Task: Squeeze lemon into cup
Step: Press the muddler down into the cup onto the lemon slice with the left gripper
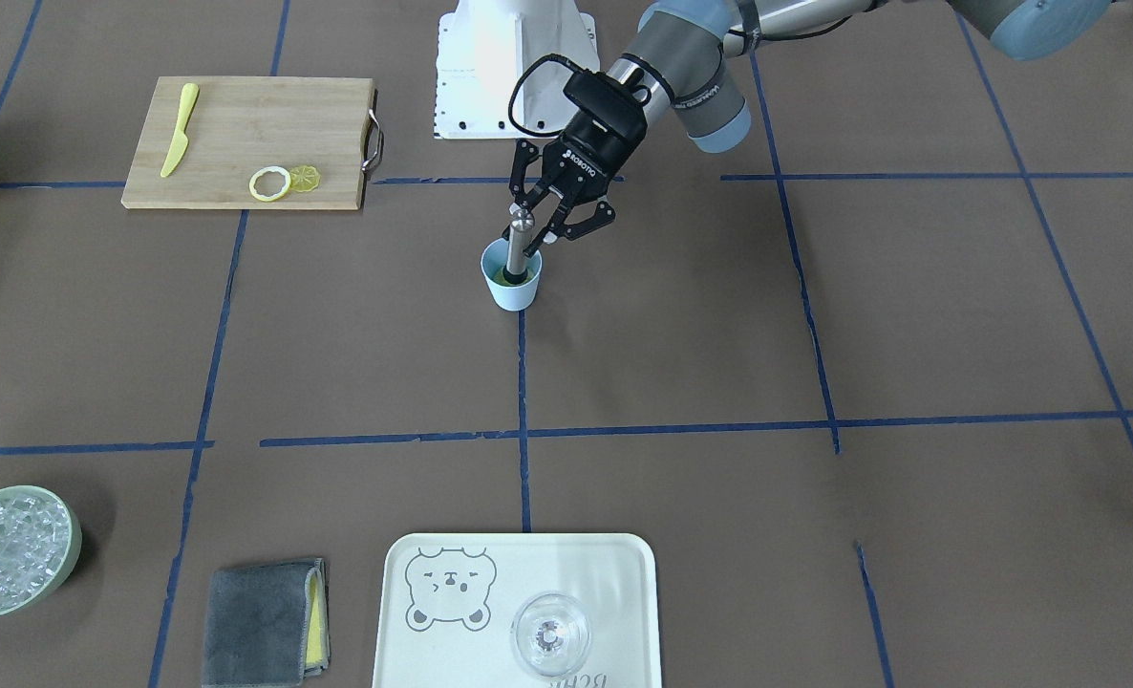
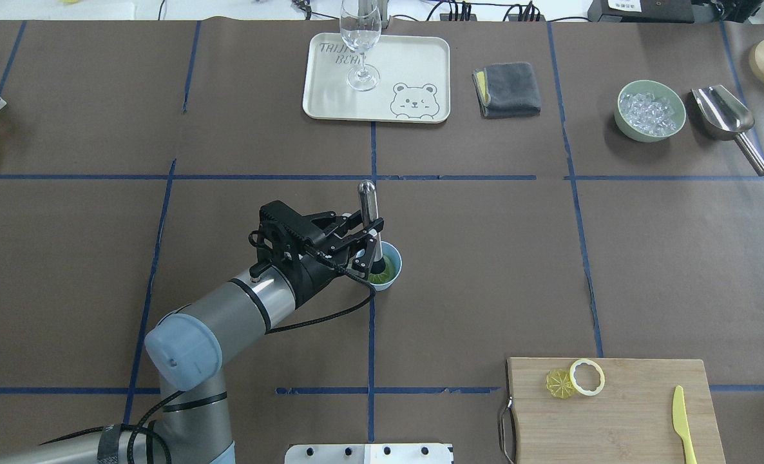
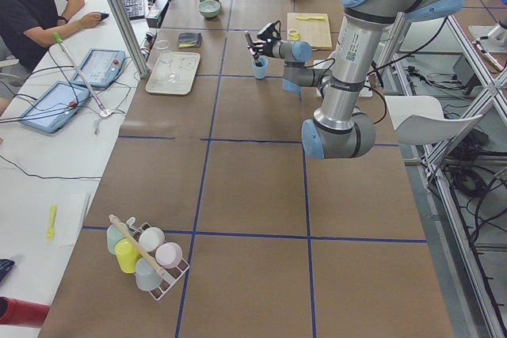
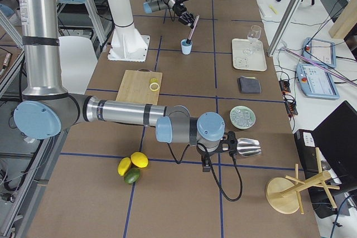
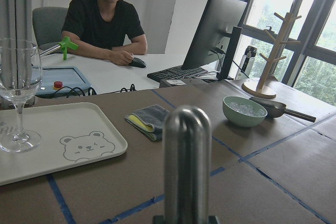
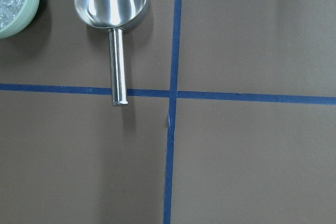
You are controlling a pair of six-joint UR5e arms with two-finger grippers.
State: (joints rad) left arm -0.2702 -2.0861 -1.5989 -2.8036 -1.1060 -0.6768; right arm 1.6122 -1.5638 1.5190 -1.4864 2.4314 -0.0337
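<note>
at the lower right of the overhead view, nearest the robot, a wooden cutting board [image 2: 639, 412] lies on the bench [image 2: 485, 258]. the lemon [image 2: 558, 384], a thin slice with a wheel pattern, rests flat near the board's upper left corner, touching a pale hollow ring [image 2: 587, 377] on its right. a yellow knife [image 2: 681, 422] lies towards the board's right end, well apart from both.

further out, at the middle of the frame, the left arm reaches in from the lower left. the left end effector [image 2: 369, 243] is closed around a metal muddler [image 2: 369, 206], gripping its shaft partway up. the muddler stands nearly upright, leaning slightly, with its dark lower end down inside the cup [image 2: 386, 283]. the cup sits upright on a blue tape line, and something yellow-green shows at its bottom around the muddler's foot.

farthest away, along the top of the frame, a cream tray [image 2: 330, 96] with a bear drawing carries a clear stemmed glass [image 2: 361, 38]. to its right lie a folded grey cloth [image 2: 511, 90], then a pale-green bowl [image 2: 646, 136] of ice, then a metal scoop [image 2: 720, 113] just beside the bowl.

in the right side view the right end effector [image 4: 206, 163] hangs over the bench near the scoop's handle; it is open.
</note>
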